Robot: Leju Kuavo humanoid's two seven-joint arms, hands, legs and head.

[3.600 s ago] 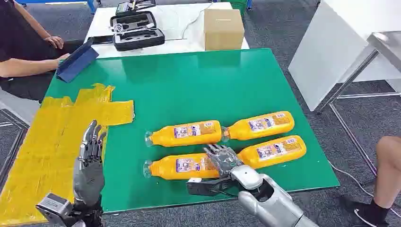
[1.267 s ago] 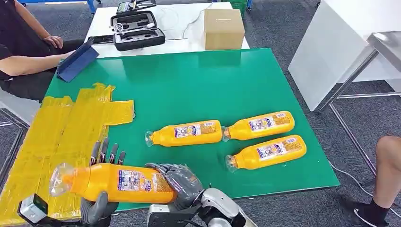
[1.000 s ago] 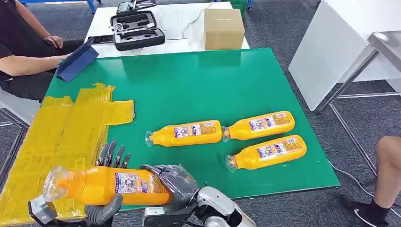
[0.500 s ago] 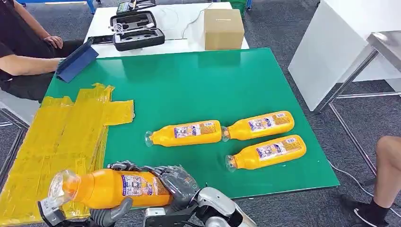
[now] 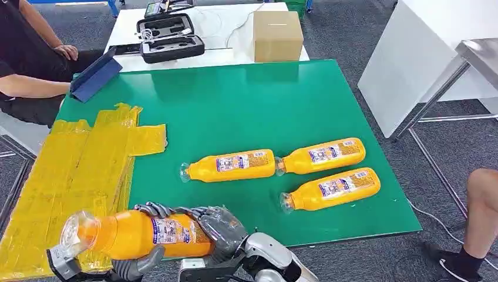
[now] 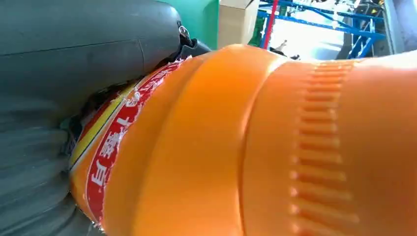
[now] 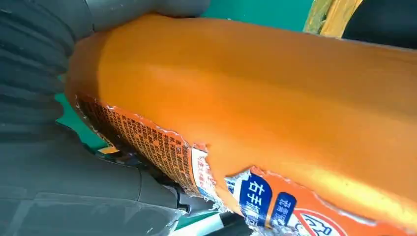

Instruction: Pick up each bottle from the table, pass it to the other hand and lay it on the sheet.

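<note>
Both your right hand (image 5: 220,229) and left hand (image 5: 138,264) are wrapped around the bottle (image 5: 138,235) held between them beside the sheet (image 5: 76,164); release right early and it may drop.

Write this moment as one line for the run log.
stage: handover | orange plastic bottle: gripped by left hand and right hand | yellow sheet: no bottle

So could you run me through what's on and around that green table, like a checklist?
Surface: green table, yellow sheet on its left part.
Job's things: three orange bottles lying on the table; a fourth bottle held above the near edge.
Clutter: cardboard box, black case, blue folder.
Robot hands: left robot hand and right robot hand both grip the fourth bottle.
Cables: one on the white table, one on the floor.
Surroundings: a seated person; a leg.
</note>
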